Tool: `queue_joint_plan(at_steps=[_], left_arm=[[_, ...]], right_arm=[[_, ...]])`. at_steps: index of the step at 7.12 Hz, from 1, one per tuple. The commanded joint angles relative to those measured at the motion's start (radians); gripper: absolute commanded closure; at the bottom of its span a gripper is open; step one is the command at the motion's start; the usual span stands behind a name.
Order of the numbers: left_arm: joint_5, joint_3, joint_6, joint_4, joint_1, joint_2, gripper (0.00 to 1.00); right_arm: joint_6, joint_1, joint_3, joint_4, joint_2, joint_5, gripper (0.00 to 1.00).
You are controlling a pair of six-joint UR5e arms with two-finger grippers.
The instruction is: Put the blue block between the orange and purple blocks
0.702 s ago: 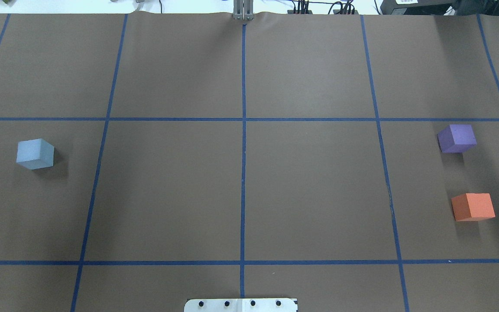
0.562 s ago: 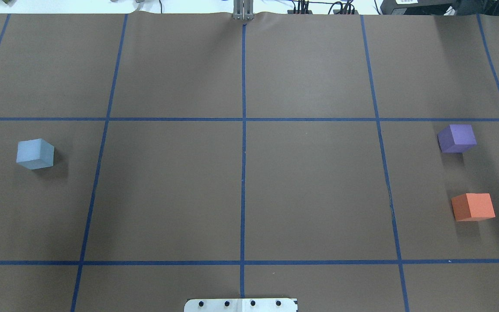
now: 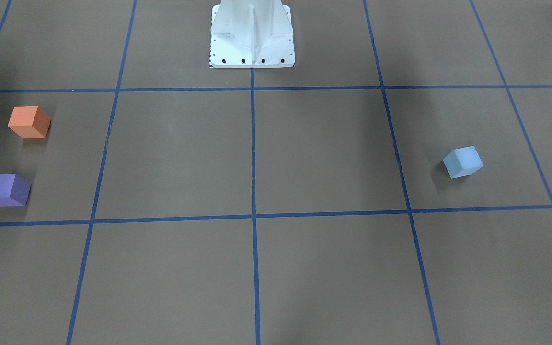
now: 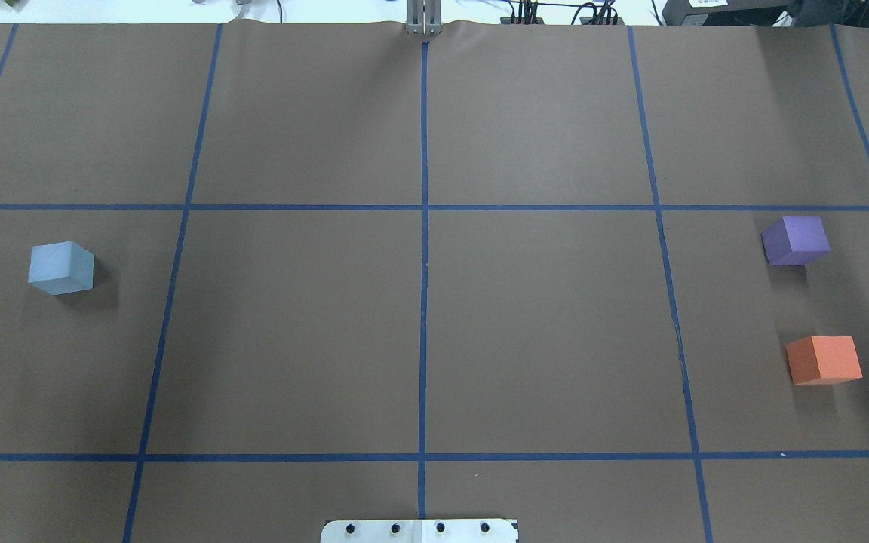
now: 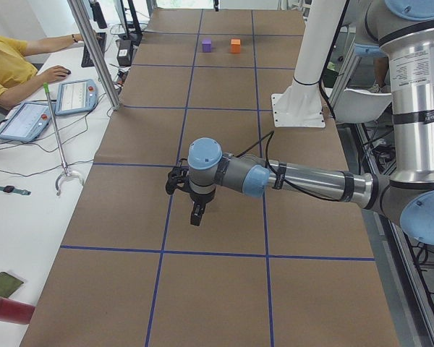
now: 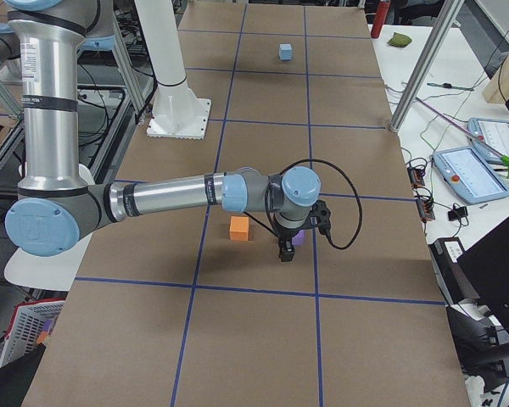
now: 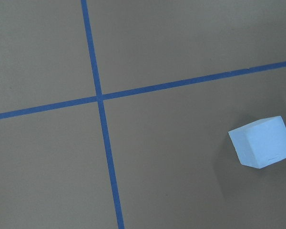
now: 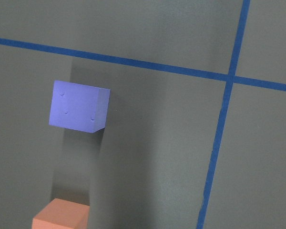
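Likely light, firm foam, the blue block (image 4: 62, 267) wants pinching across opposite flat sides; how wide the left hand (image 5: 195, 218) stands cannot be told.

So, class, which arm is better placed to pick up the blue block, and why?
Left. The blue block lies far on the robot's left and shows in the left wrist view. The right gripper hangs by the purple block and orange block, at the opposite end.
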Motion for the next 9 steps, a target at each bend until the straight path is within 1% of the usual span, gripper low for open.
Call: queue_joint_plan(at_steps=[1,2,3,4,5,7,8,9], left_arm=[[0.003,0.004,-0.256,-0.064,0.155,-0.024,0.00],[0.003,0.015,-0.419,-0.063,0.193,-0.085,0.00],[0.020,0.062,-0.510,-0.062,0.254,-0.146,0.00],[0.111,0.121,-0.602,-0.065,0.327,-0.227,0.00],[0.115,0.175,-0.646,-0.068,0.349,-0.267,0.00],[0.127,0.225,-0.648,-0.074,0.407,-0.271,0.00],[0.127,0.252,-0.649,-0.085,0.411,-0.283,0.00],[0.127,0.257,-0.649,-0.085,0.418,-0.285,0.00]], right_arm=[[-0.002,-0.001,0.004,0.001,0.000,0.017,0.00],[-0.003,-0.001,0.003,0.001,0.000,0.025,0.00],[-0.006,-0.001,0.006,0.002,0.009,0.025,0.00],[-0.006,-0.004,0.001,0.001,0.012,0.025,0.00],[-0.006,-0.006,-0.005,0.001,0.012,0.025,0.00],[-0.008,-0.007,-0.004,0.001,0.010,0.026,0.00],[-0.008,-0.007,-0.004,0.001,0.006,0.026,0.00],[-0.008,-0.007,-0.004,0.001,0.004,0.026,0.00]])
